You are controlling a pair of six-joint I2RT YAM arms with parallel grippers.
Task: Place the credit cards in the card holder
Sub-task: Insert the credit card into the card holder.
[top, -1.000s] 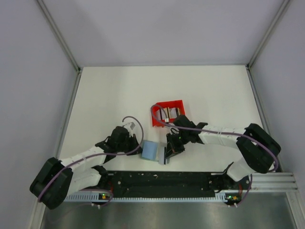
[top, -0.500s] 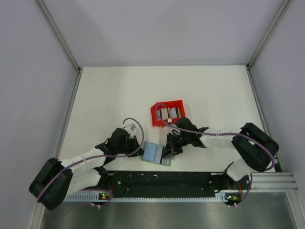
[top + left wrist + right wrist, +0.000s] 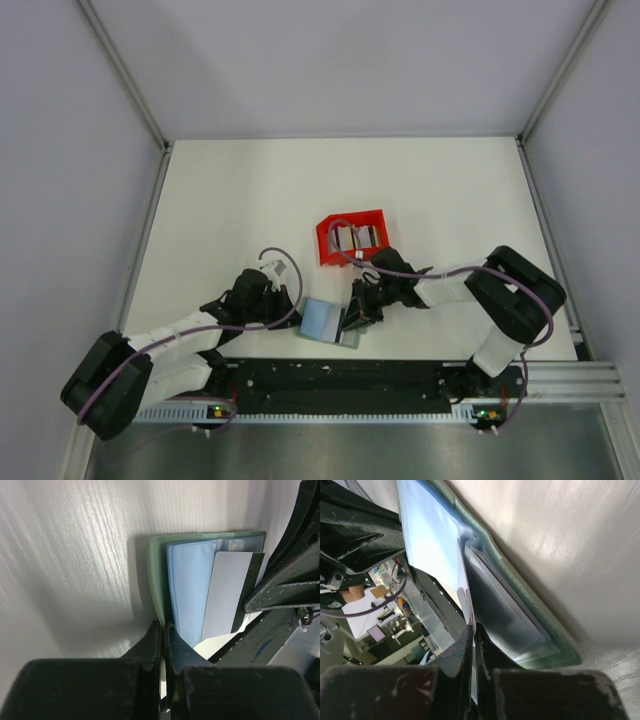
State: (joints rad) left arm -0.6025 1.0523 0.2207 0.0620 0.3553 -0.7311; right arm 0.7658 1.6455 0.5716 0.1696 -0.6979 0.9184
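Note:
The card holder point(image 3: 322, 320) lies open near the table's front edge, grey-green outside and light blue inside. My left gripper point(image 3: 294, 318) is shut on its left edge; in the left wrist view the jaws point(image 3: 164, 628) pinch the green cover point(image 3: 156, 580). My right gripper point(image 3: 352, 318) is shut on a whitish credit card point(image 3: 227, 596), which lies tilted over the holder's right half. In the right wrist view this card point(image 3: 465, 587) runs from the jaws point(image 3: 473, 628) down to the clear pockets point(image 3: 500, 615). More cards point(image 3: 357, 238) sit in the red bin.
A red plastic bin point(image 3: 326, 245) stands just behind the right gripper. The black arm-base rail point(image 3: 340, 375) runs along the near edge, close to the holder. Grey walls enclose the white table on three sides.
The holder has turned slightly and shifted a little right and nearer. The right gripper has brought the card down onto its right half. The right arm's elbow has swung left.

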